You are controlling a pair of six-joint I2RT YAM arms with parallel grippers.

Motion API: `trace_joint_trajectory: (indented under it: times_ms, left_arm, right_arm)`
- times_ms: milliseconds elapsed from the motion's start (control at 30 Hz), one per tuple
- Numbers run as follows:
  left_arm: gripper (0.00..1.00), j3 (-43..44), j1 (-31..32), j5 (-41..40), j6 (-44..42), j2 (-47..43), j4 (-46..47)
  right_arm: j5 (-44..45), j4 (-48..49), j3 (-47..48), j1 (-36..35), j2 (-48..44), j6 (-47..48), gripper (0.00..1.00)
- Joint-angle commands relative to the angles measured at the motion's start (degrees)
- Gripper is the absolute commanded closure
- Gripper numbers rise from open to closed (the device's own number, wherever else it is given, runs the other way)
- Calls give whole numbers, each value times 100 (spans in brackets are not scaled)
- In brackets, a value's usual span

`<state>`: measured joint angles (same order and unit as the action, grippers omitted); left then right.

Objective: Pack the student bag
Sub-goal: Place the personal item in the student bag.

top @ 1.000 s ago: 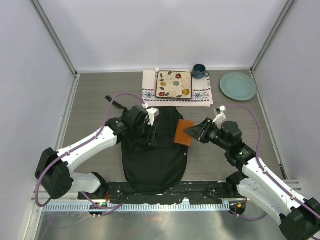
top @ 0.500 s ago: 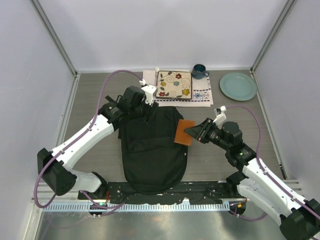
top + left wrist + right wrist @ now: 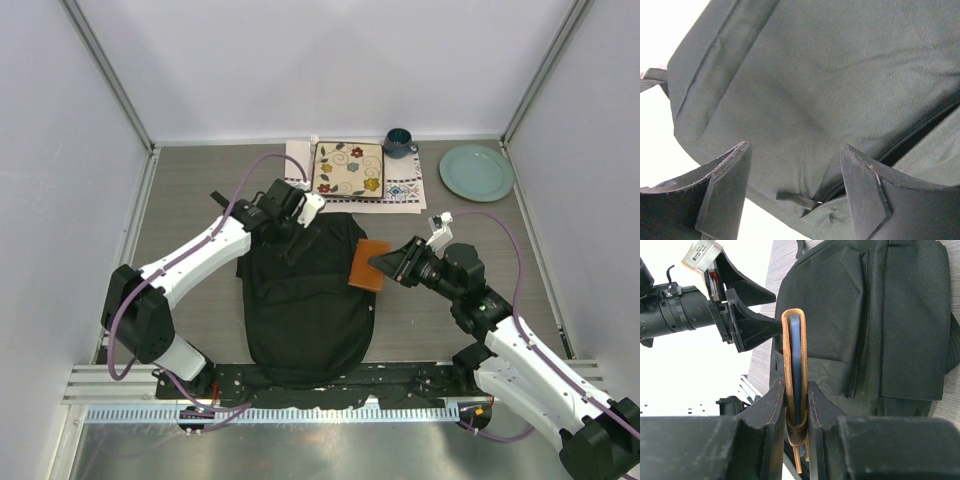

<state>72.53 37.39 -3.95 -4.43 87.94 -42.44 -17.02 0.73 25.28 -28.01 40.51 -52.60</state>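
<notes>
Two arms: both reach in over the student bag (image 3: 308,310) from the near edge of the worktop (image 3: 190,180).
Change, left arm: a second ago the left gripper (image 3: 795,150) sat on the bag's upper middle. It has since come off that spot and now hangs at the bag's far left corner.
Change, left grip: its fingers (image 3: 725,190) stand wider apart than a second ago.
Change, right arm: none. The right gripper (image 3: 794,405) and its load sit where they were.
Left grip now: fingers well apart with nothing between them, only black bag fabric and a zip line beyond.
Right grip now: fingers pinched on a brown flat case (image 3: 370,265), tan-edged with a blue core, held on edge.
Case position: over the bag's right edge, toward its far end.
Bags: one, lying flat mid-worktop between the arms, its near end by the arm bases.
Straps: one black strap (image 3: 226,204) trailing off the bag's far left corner.
Beyond the bag's far end: one embroidered cloth (image 3: 402,192), one flowered square dish (image 3: 348,168) on it, one dark teal mug (image 3: 398,142).
Beyond and right of the bag: one pale green plate (image 3: 476,172).
</notes>
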Motion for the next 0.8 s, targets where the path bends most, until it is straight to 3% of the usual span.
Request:
trace_joint_trajectory:
  times_ms: [0, 367, 767]
  left_arm:
    - [26, -2, -12, 228, -278, 65, -230]
    - [27, -186, 620, 140, -138, 329, -529]
    - [26, -819, 919, 158, 196, -216, -275]
  right_arm:
    - [23, 226, -14, -11, -8, 65, 100]
    - [23, 226, -102, -12, -122, 48, 100]
    - [5, 296, -128, -12, -70, 22, 100]
